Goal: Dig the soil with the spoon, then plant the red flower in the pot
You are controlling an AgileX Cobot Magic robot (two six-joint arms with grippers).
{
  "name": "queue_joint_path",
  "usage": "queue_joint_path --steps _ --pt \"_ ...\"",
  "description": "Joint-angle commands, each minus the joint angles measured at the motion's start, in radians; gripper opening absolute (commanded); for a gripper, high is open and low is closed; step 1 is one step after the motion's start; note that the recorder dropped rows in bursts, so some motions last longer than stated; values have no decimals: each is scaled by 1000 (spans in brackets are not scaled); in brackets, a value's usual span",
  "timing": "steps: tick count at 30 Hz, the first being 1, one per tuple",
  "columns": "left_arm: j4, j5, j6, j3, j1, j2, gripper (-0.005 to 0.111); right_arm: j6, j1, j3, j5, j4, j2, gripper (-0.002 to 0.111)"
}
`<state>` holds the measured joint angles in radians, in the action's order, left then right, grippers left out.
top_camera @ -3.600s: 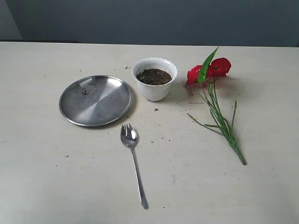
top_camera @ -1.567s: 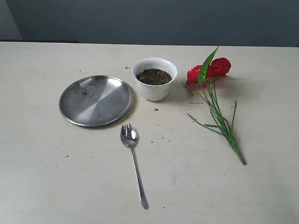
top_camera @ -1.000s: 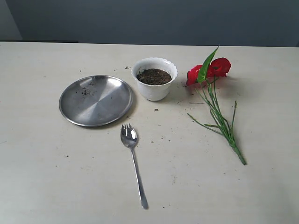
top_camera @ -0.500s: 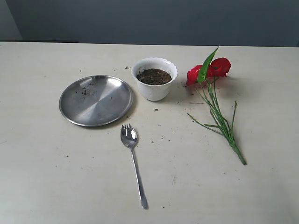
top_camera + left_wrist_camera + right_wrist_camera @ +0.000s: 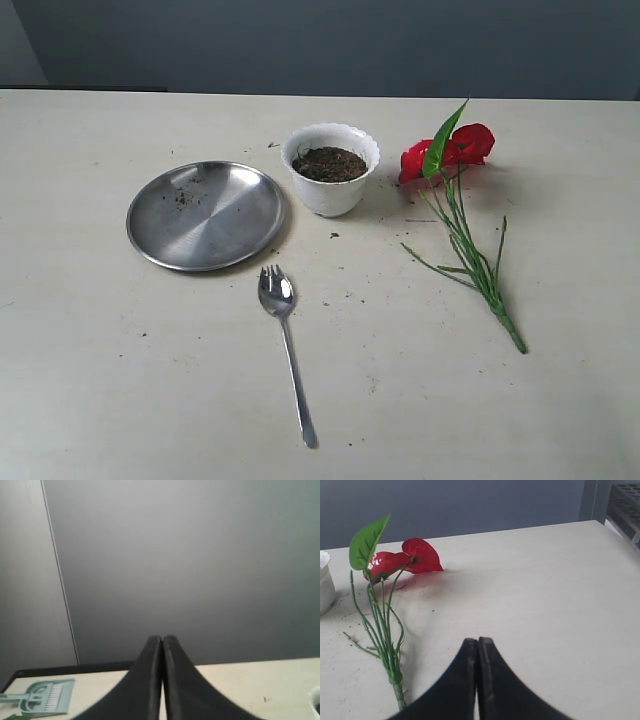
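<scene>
The white scalloped pot (image 5: pixel 331 170) stands at the table's middle back, filled with dark brown soil (image 5: pixel 329 164). The steel spoon (image 5: pixel 286 336) lies in front of it, tined bowl toward the pot, handle toward the front edge. The red flower (image 5: pixel 452 150) lies flat to the right of the pot, its green stems running toward the front right; it also shows in the right wrist view as red flower (image 5: pixel 405 560). Neither arm appears in the exterior view. My left gripper (image 5: pixel 162 639) is shut and empty. My right gripper (image 5: pixel 478 641) is shut and empty, beside the stems.
A round steel plate (image 5: pixel 205 214) with a few soil crumbs lies left of the pot. Soil specks dot the table around the spoon. A pale blue dustpan with brush (image 5: pixel 42 696) lies at the table's edge in the left wrist view. A dark wall rises behind.
</scene>
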<state>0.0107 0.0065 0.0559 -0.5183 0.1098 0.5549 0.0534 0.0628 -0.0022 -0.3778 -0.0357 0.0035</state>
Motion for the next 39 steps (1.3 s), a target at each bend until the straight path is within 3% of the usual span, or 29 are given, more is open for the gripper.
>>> queue_joint_path --steps 1,11,16,19,25,27,31,36,39 --pt "97 101 60 -86 -61 50 0 -4 -4 2 12 0 -4 0" --pt "146 411 56 -275 -157 179 0 -4 -4 2 14 1 -4 0" --pt "261 521 56 -326 -193 255 3 -4 -4 2 14 1 -4 0" --pt "404 553 56 -330 -203 294 18 -4 -4 2 14 1 -4 0" --pt "506 609 56 -330 -203 355 61 -4 -4 2 14 1 -4 0" --pt "543 629 58 -330 -203 379 66 -4 -4 2 14 1 -4 0" --pt "646 651 72 -330 -203 444 66 -4 -4 2 11 1 -4 0" --pt "832 651 211 -330 -203 522 64 -4 -4 2 11 1 -4 0" --pt "861 647 244 -330 -203 552 62 -4 -4 2 11 1 -4 0"
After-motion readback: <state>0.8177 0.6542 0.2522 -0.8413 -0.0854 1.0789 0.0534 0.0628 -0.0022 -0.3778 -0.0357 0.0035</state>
